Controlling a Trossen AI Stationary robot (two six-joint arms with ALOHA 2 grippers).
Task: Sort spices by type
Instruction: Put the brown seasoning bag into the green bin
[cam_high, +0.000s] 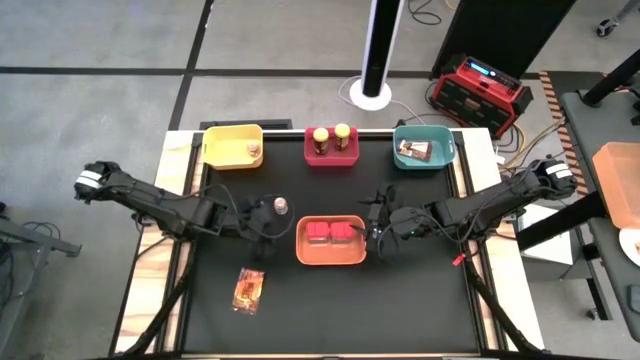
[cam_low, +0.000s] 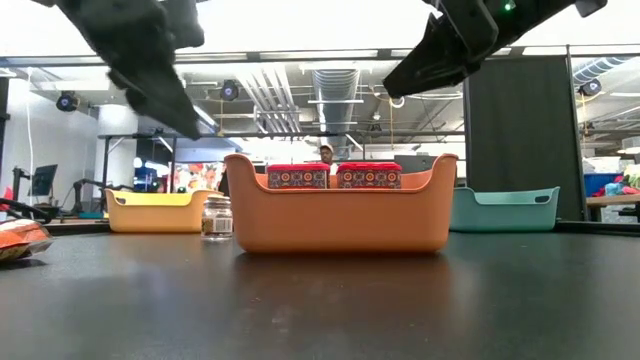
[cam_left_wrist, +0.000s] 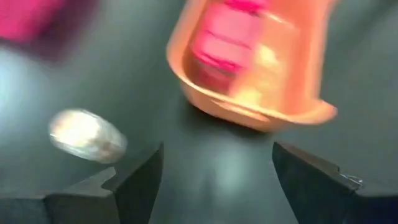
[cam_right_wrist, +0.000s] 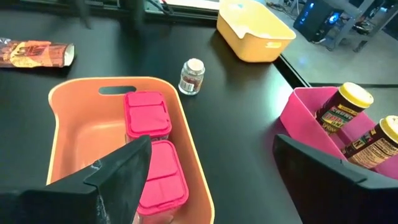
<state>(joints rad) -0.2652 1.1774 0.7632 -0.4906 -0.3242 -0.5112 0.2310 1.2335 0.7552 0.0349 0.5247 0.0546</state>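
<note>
Two red tubs (cam_high: 332, 232) sit side by side in the orange tray (cam_high: 331, 256). Two yellow-lidded jars (cam_high: 331, 138) stand in the red tray (cam_high: 332, 156). One packet (cam_high: 414, 150) lies in the teal tray (cam_high: 440, 160), another packet (cam_high: 248, 290) flat on the table. One shaker (cam_high: 254, 150) stands in the yellow tray (cam_high: 225, 146). A second shaker (cam_high: 281, 206) stands on the table. My left gripper (cam_high: 262, 228) hangs open just beside that shaker (cam_left_wrist: 87, 135). My right gripper (cam_high: 376, 228) is open over the orange tray's right end (cam_right_wrist: 186, 162).
The three far trays line the table's far edge. The orange tray (cam_low: 340, 215) sits mid-table between the two arms. Bare black table lies along the near edge, right of the loose packet (cam_low: 15, 238). A red box and cables lie on the floor beyond the table.
</note>
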